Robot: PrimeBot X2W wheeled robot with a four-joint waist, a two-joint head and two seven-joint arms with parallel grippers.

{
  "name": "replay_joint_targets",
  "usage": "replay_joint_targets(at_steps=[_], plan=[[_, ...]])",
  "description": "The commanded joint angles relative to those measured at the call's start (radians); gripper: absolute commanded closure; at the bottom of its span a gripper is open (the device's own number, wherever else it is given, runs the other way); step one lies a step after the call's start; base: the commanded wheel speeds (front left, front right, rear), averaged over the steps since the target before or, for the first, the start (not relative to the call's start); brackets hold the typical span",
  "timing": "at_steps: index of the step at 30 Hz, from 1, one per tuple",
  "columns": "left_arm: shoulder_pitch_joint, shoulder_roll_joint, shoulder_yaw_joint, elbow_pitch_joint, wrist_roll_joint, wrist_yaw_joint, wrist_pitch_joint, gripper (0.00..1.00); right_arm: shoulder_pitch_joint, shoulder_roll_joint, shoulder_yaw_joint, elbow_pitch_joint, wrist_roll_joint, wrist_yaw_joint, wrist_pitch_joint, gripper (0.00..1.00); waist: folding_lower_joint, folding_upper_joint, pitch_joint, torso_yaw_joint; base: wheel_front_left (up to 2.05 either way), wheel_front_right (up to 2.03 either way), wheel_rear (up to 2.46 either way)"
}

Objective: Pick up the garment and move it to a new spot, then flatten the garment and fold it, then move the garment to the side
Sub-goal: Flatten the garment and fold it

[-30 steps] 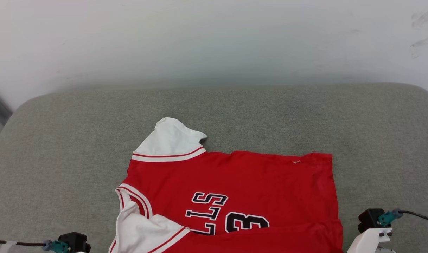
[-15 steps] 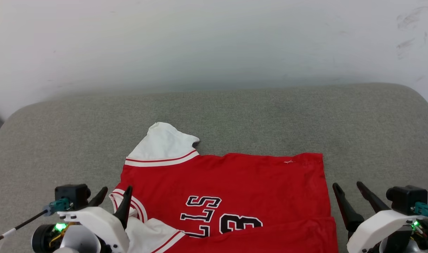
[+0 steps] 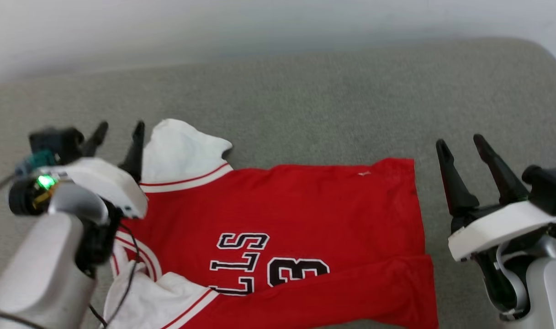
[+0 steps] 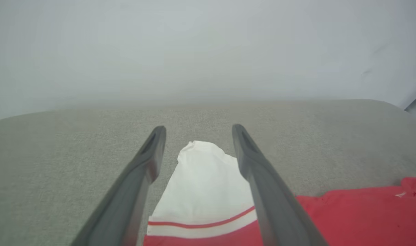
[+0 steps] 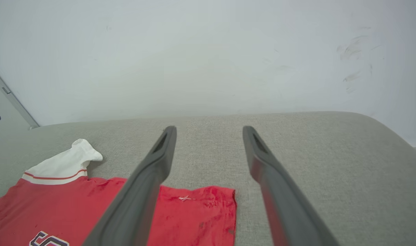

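Note:
The garment (image 3: 305, 219) is a red jersey with white sleeves and black lettering, lying sideways on the grey cushion with its near edge folded over. Its far white sleeve (image 3: 179, 153) sticks out toward the back. My left gripper (image 3: 118, 128) stands open beside that sleeve, holding nothing. In the left wrist view the sleeve (image 4: 204, 181) lies between and below the fingers (image 4: 149, 160). My right gripper (image 3: 460, 144) is open and empty, just right of the hem (image 3: 415, 201). The right wrist view shows the hem corner (image 5: 225, 201) between its fingers (image 5: 160, 160).
The grey cushion (image 3: 305, 100) spreads wide behind and to both sides of the garment. A pale wall (image 5: 208, 51) rises at its back edge. The cushion's rounded right corner (image 3: 540, 50) is near my right arm.
Both grippers have opened and risen up into the head view on either side of the garment. The head camera has tilted down, shifting the whole picture.

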Motion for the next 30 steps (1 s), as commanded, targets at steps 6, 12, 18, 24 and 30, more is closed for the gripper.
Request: replay_joint_targets(at_steps=[6,12,18,24,30], plan=[[-0.2,0.065,-0.017,0.129,-0.048,-0.097,0.191,0.0,-0.086,0.016,0.027,-0.003,-0.002,0.0,-0.017,0.0,-0.0001,0.0,0.151,-0.093,0.0,0.0,0.0],[-0.347,0.129,-0.053,0.263,-0.112,-0.159,0.498,0.0,-0.122,0.035,0.055,0.028,0.011,0.0,-0.044,0.0,-0.0001,0.0,0.204,-0.147,0.0,0.0,0.0],[-0.417,0.173,-0.095,0.371,-0.136,-0.155,0.746,0.0,-0.136,0.055,0.078,0.079,0.032,0.0,-0.079,0.0,-0.0001,0.0,0.244,-0.195,0.0,0.0,0.0],[-0.375,0.161,-0.134,0.453,-0.158,-0.115,0.919,1.0,-0.144,0.063,0.082,0.125,0.057,0.0,-0.1,0.0,-0.0001,0.0,0.265,-0.22,0.0,0.0,0.0],[-0.35,0.138,-0.121,0.44,-0.17,-0.103,0.87,1.0,-0.157,0.059,0.091,0.156,0.097,0.0,-0.07,0.0,-0.0001,0.0,0.262,-0.216,0.0,0.0,0.0]])
